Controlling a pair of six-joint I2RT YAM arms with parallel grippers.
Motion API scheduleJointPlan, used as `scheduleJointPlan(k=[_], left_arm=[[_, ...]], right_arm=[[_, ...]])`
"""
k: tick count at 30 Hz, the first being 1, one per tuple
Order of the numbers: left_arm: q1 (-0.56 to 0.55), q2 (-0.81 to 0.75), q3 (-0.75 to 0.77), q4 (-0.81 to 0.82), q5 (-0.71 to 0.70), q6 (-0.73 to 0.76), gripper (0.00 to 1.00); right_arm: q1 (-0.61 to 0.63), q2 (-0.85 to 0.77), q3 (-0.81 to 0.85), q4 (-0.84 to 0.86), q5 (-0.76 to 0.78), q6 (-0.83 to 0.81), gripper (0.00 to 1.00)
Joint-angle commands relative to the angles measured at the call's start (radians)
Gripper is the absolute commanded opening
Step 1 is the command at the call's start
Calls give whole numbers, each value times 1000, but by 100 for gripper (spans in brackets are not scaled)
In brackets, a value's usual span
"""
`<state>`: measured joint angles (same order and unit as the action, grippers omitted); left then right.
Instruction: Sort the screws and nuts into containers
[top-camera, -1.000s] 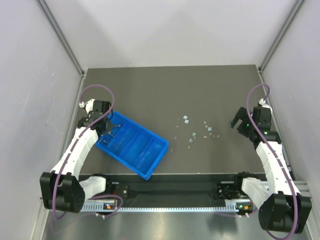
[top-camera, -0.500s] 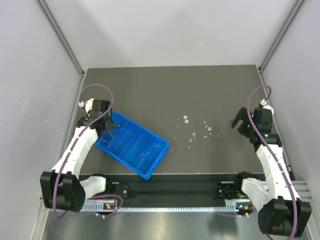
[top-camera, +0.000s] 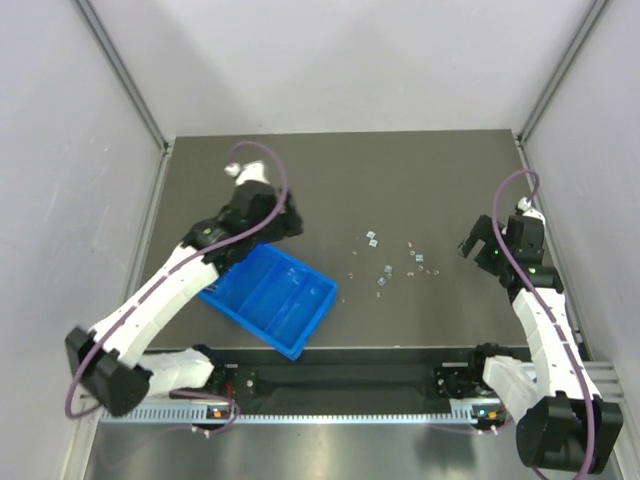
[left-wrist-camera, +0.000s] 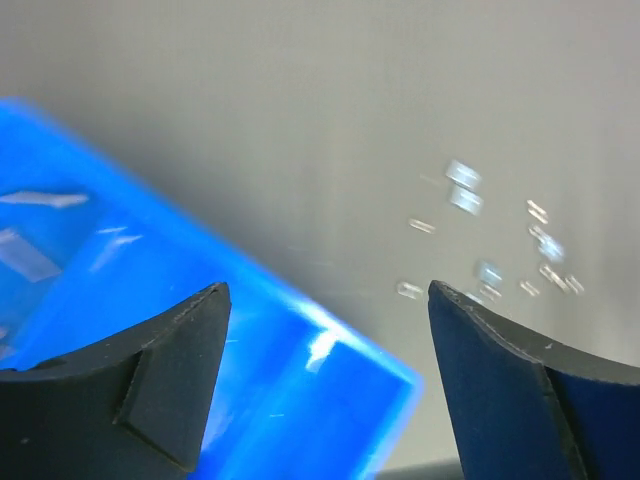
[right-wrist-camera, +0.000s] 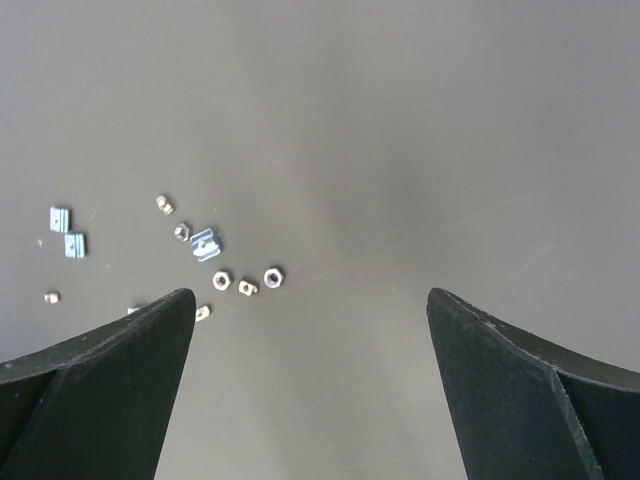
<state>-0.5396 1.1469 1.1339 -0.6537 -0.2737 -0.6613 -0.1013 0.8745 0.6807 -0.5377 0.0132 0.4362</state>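
Dark table (top-camera: 400, 180): blue tray (top-camera: 290, 312) long axis diagonal, upper-left to lower-right.

Lab enclosure, white walls (top-camera: 60, 160), aluminium frame (top-camera: 122, 75)

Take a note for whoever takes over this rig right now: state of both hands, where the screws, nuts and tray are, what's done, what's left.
The left hand is open and empty, by the far edge of the bright blue plastic divided tray.
The right hand is open and empty, hovering right of the loose parts.
The small silver-grey metal fasteners lie scattered on the dark table, right of the tray and apart from it. The hex nuts are clear among them.
A few shiny pieces sit in one tray compartment, too blurred to name.
Done: those few at most. Left: the whole scatter.
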Motion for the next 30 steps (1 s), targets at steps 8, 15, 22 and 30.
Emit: scheduleJointPlan(k=[8, 15, 22, 30], left_arm=[[-324, 498, 363, 161, -64, 95, 83], [-335, 879, 720, 34, -94, 121, 82], [-336, 1148, 943, -20, -107, 54, 80], [-307, 1182, 880, -5, -99, 22, 78]], right_arm=[[-1, -17, 29, 21, -30, -39, 100], [-1, -37, 33, 2, -22, -50, 100], [-1, -28, 31, 4, -19, -51, 100], [-1, -17, 31, 5, 8, -51, 100]])
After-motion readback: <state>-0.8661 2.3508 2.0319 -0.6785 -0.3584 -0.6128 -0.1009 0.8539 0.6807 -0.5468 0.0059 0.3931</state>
